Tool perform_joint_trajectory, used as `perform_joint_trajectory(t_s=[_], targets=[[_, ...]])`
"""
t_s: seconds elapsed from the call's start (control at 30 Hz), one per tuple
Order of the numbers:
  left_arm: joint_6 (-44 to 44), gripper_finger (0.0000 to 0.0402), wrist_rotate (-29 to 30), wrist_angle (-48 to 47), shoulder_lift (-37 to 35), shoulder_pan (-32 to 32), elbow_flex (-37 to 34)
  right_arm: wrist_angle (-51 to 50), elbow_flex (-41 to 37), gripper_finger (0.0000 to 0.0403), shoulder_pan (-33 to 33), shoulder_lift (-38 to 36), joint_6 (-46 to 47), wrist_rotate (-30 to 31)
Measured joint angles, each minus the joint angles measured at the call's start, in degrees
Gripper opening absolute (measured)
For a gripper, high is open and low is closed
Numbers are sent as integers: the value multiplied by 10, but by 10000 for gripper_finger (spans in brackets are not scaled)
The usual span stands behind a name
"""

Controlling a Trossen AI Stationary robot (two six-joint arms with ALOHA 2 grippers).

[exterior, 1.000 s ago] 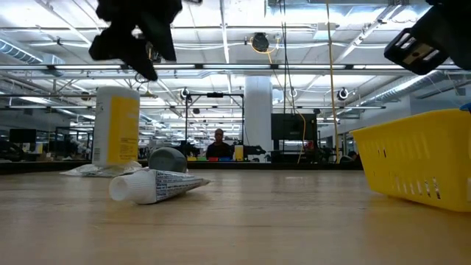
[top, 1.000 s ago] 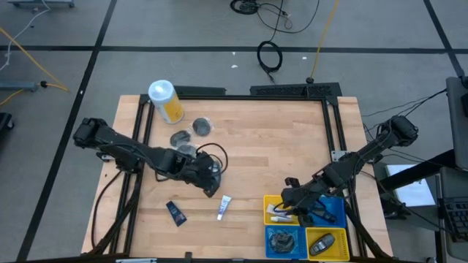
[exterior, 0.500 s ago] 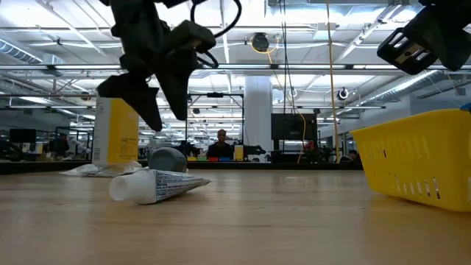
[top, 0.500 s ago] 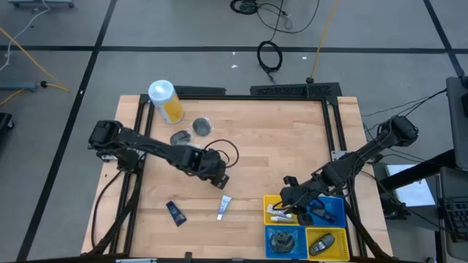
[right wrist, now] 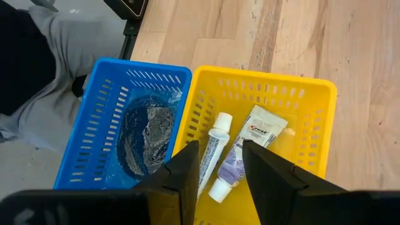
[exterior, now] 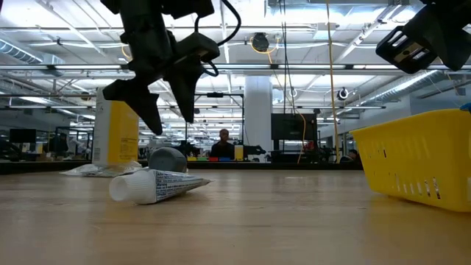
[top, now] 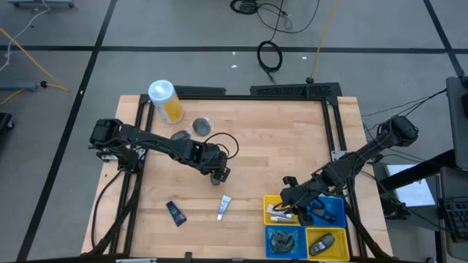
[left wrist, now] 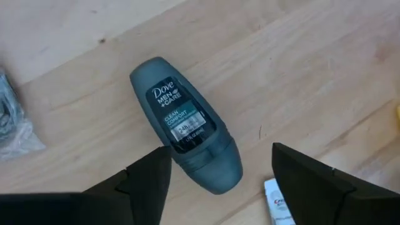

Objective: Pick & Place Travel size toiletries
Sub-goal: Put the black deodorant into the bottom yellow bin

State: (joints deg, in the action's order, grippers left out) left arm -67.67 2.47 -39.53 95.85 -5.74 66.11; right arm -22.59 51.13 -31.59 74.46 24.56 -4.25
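left claw (left wrist: 215, 172) released over bottle (left wrist: 185, 124) | label: "Dove MEN+CARE CLEAN COMFORT 24h" | right claw: cannot tell

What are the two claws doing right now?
Left claw: open, empty, above the dark oval bottle.
Right claw: open, empty, over the yellow bin.

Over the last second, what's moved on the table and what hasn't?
The left gripper travelled from the table's left-centre toward the middle and opened wider; it now hangs open above a dark Dove bottle, holding nothing. The right gripper stayed over the yellow bin. The white tube, dark blue tube and yellow canister did not shift.
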Motion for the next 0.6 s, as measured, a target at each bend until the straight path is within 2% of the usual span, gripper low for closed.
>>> perform_joint_trajectory(t_s=[0.27, 0.6], targets=[[-61, 310, 6, -16, 17, 0, 1, 0, 0, 114, 0, 0, -2, 0], [-109, 300, 4, -32, 65, 13, 1, 1, 0, 114, 0, 0, -2, 2]])
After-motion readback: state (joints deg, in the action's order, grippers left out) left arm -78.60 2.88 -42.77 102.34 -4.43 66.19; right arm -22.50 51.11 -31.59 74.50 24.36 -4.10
